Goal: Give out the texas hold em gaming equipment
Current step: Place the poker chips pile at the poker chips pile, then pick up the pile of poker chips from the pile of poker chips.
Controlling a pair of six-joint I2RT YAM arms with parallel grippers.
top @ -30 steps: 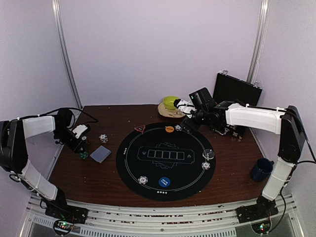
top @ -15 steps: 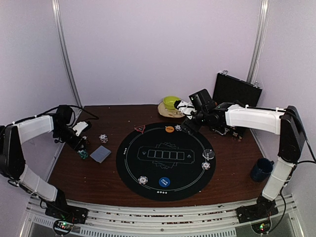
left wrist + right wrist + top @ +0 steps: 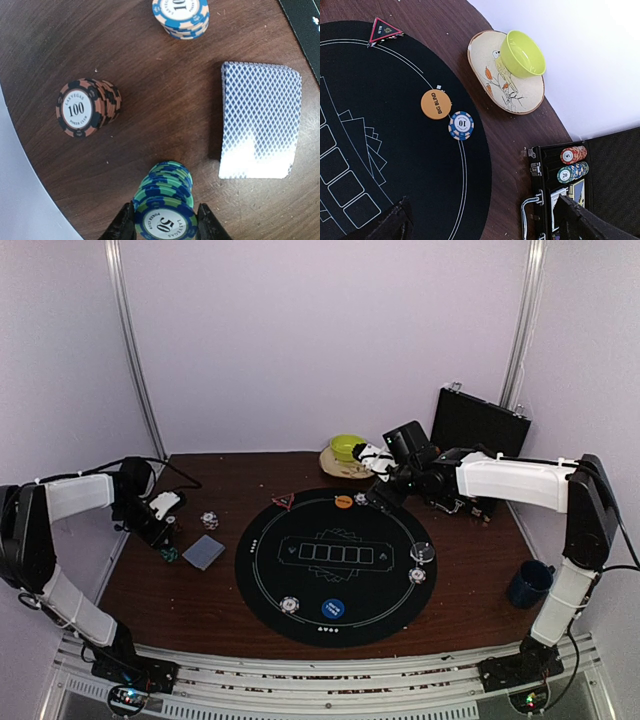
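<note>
My left gripper [image 3: 165, 229] is shut on a leaning stack of green-blue "50" poker chips [image 3: 166, 200] at the table's left [image 3: 169, 554]. A black-orange "100" stack [image 3: 86, 107], a blue-white stack [image 3: 180, 16] and the grey-blue card deck [image 3: 259, 120] lie around it. My right gripper [image 3: 490, 222] is open and empty above the far right rim of the black mat [image 3: 270, 565]. On the mat lie an orange "BIG BLIND" disc [image 3: 436, 104], a "10" chip [image 3: 461, 125], the red triangle marker [image 3: 384, 30], a blue disc [image 3: 333, 608] and a clear disc [image 3: 422, 551].
An open black chip case [image 3: 570, 180] with more chips lies right of the mat, its lid [image 3: 478, 424] upright. A green bowl [image 3: 521, 53] on its plate stands at the back. A dark blue mug [image 3: 528, 583] stands at the right.
My left gripper shifted slightly over the green-blue chip stack beside the deck. The right arm has barely moved.
</note>
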